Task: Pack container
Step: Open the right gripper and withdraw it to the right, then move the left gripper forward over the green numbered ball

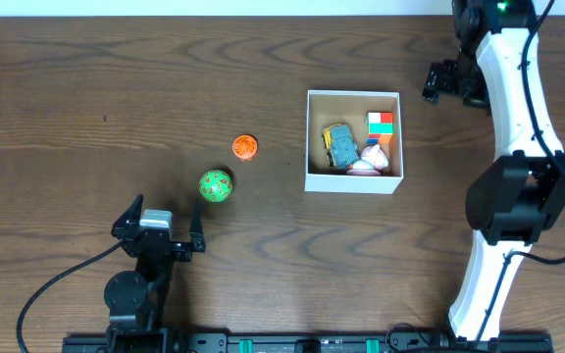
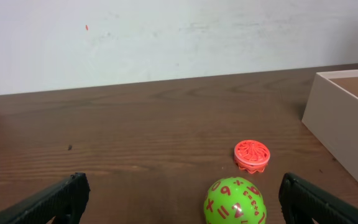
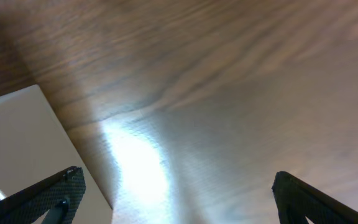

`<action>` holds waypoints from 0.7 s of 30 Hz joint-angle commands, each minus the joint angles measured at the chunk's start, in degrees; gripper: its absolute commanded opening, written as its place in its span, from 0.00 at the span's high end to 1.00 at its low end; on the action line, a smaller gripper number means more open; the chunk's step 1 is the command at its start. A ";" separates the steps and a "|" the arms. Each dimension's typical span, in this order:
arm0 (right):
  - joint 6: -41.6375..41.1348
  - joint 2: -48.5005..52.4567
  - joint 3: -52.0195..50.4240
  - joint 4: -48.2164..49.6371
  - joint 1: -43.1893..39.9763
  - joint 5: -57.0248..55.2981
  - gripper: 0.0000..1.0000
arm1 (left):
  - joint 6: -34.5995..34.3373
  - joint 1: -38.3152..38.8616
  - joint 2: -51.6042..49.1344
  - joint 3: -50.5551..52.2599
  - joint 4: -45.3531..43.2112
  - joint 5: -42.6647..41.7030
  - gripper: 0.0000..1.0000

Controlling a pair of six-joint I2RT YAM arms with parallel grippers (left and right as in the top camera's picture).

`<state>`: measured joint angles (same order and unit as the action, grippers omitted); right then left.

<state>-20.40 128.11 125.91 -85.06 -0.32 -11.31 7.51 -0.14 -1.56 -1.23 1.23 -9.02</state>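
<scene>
Jaws on both arms hang released, empty, while the green ball (image 1: 216,185) lies outside the container (image 1: 353,182).

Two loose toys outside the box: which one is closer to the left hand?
The green ball with red numbers; it sits just ahead of the open left hand. The orange ridged disc lies farther off, toward the container.

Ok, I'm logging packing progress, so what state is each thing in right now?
container, open, holding toys.
green ball, on the table, outside the container.
orange disc, on the table, outside the container.
left gripper, open, empty.
right gripper, open, empty.
</scene>
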 commanded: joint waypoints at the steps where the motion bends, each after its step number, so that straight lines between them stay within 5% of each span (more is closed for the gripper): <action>1: 5.42 0.15 -2.97 2.25 -0.59 7.08 0.01 | -0.28 0.22 -0.17 1.01 1.95 -0.85 0.02; 13: 20.35 0.17 -4.24 4.85 -1.22 8.07 0.01 | -0.28 0.22 -0.17 1.01 1.95 -0.85 0.02; 21: 20.48 0.17 -5.73 5.03 -7.02 8.20 0.01 | -0.26 0.22 -0.17 1.01 1.95 -0.85 0.02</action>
<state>-1.83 128.11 121.08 -79.88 -4.71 -3.22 7.51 -0.14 -1.58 -1.23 1.23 -9.02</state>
